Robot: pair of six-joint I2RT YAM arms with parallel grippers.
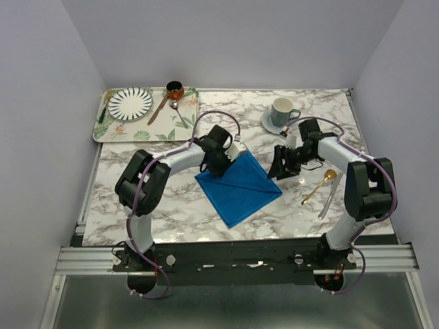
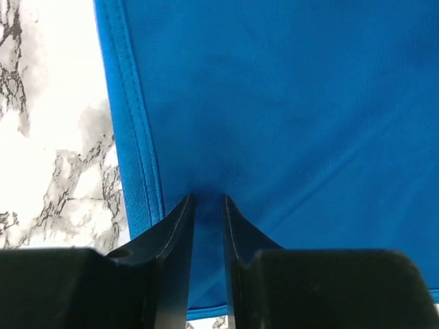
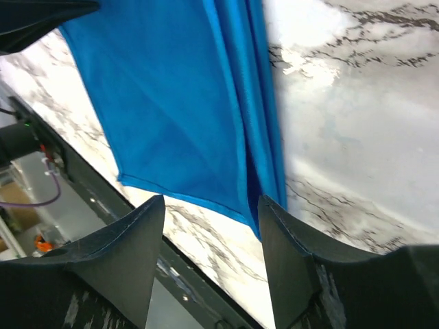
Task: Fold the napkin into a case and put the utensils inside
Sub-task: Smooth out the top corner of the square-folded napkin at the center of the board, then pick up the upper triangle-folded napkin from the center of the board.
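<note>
my left fingers (image 2: pixel 175 236) are pinched almost together on the napkin (image 2: pixel 288 103), just inside its hem. my right fingers (image 3: pixel 134 247) stand wide apart, holding nothing, over the napkin's right edge. the napkin lies flat mid-table (image 1: pixel 171 205), with a crease running corner to corner. the gold spoon (image 1: pixel 319 186) and the silver knife (image 1: pixel 330 195) lie to its right, apart from it.

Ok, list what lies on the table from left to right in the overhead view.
From the left: striped plate, small pot, blue napkin, mug, gold spoon.
</note>
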